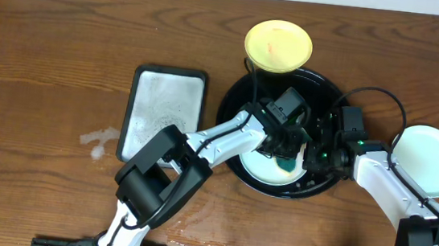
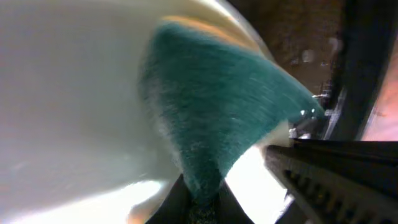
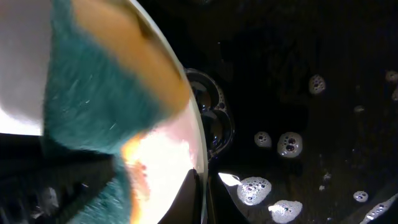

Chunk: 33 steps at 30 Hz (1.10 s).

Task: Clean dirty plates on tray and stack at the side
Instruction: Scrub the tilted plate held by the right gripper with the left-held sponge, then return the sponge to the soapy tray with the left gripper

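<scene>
l gripper (image 1: pixel 283 149): clenched on the sponge (image 1: pixel 288 165), pinching it across the middle. the green scrub face was turned up, away from the plate under it.
r gripper (image 1: pixel 313 154): jaws clamped tight on the rim of the mint plate (image 1: pixel 257 167), at its rt edge, inside the tray.
mint plate: lay in the near half of the black tray (image 1: pixel 323 91), mostly hidden under both arms from where i stood. the surface looked pale and wet. couldn't tell if any red was left on it.
sponge: green w/ an orange-yellow backing, held against the mint plate's rt side, just beside the r gripper.
black tray: centre of the table (image 1: pixel 48 58). the floor was wet, w/ small clumps of suds (image 3: pixel 289 144) scattered on the dark bottom.
yellow plate (image 1: pixel 278 46): at the tray's far edge, overlapping the rim. faint reddish mark near the middle. no gripper on it.
2nd mint plate (image 1: pixel 430 159): on the bare wood well to the rt of the tray, apart from it, looked clean. the r arm passed just beside it.
metal tray (image 1: pixel 164 110): rectangular, silver-grey, just left of the black tray, not touching it as far as i could see.
wet patch (image 1: pixel 98 140): small pale smear on the wood, left of the metal tray.
</scene>
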Each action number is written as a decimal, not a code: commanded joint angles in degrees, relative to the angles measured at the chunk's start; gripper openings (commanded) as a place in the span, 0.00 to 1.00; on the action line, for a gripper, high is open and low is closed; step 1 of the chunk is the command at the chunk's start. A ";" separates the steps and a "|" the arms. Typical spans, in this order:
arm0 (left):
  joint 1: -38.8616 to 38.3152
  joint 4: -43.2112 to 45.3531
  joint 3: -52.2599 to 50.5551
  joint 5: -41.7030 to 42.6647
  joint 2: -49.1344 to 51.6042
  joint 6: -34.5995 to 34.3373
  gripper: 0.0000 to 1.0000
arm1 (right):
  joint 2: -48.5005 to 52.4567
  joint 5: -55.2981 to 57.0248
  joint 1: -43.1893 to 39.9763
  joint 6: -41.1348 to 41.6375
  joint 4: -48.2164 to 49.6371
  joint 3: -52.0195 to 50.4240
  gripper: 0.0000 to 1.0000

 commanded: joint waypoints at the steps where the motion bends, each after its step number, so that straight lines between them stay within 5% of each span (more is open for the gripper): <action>1: 2.58 -5.97 -1.05 -12.87 2.16 -0.11 0.08 | 0.37 1.27 -0.04 -0.96 -1.16 0.07 0.01; 5: 5.25 -15.74 -0.35 -27.98 1.73 -0.09 0.08 | 0.37 1.27 -0.04 -0.96 -1.18 0.07 0.01; 11: 5.20 -21.29 0.42 -35.69 -1.66 -0.09 0.07 | 0.37 1.29 -0.07 -0.96 -1.14 0.07 0.01; 25: 6.32 -23.02 0.42 -26.08 -20.74 1.14 0.12 | -2.08 5.57 -0.07 -1.16 -1.95 0.22 0.01; 33: 18.49 -31.56 0.20 -26.10 -27.02 6.45 0.13 | -10.99 10.97 0.17 -1.18 -5.55 0.98 0.01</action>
